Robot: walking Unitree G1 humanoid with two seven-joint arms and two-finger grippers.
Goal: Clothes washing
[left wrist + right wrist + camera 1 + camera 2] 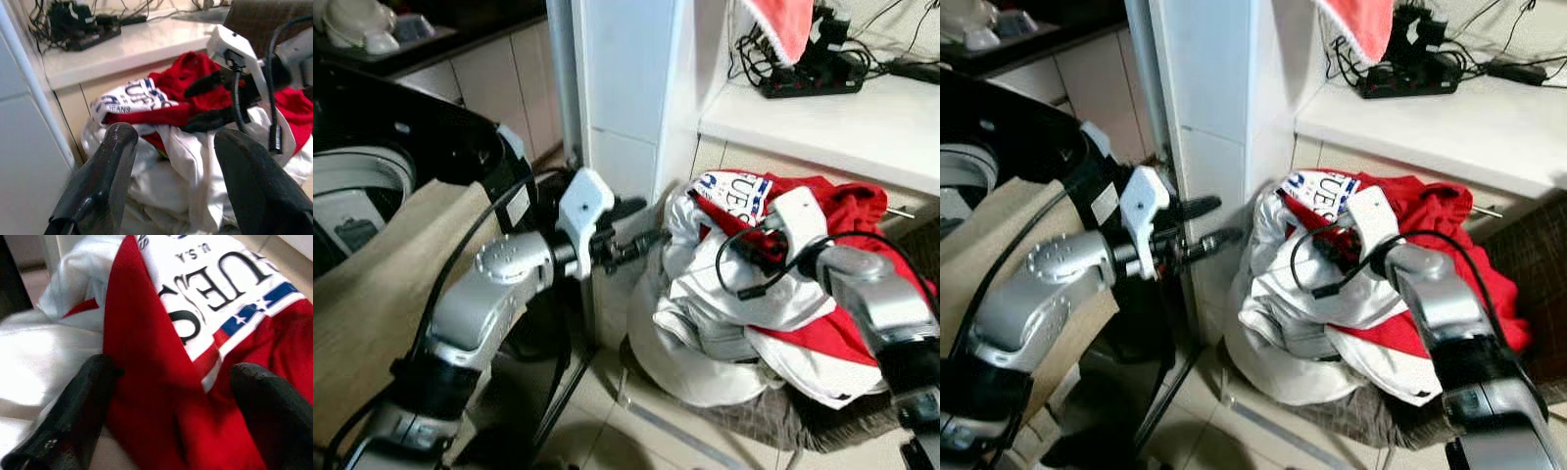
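Note:
A pile of laundry sits on a low seat: a red garment (850,211) with a white printed panel (734,192) lies over a white garment (715,304). My right gripper (741,247) is pressed into the top of the pile. Its fingers (93,382) are open and straddle a fold of the red garment (146,357). My left gripper (641,225) hovers open just left of the pile, beside the white pillar, with nothing between its fingers (115,161). The washing machine (357,186) stands open at the far left.
A white pillar (626,88) rises just behind the left gripper. A white shelf (842,122) above the pile carries a power strip (813,78) and cables. A pink cloth (783,24) hangs above it. The brown seat cushion (773,416) is raised on metal legs above the tiled floor.

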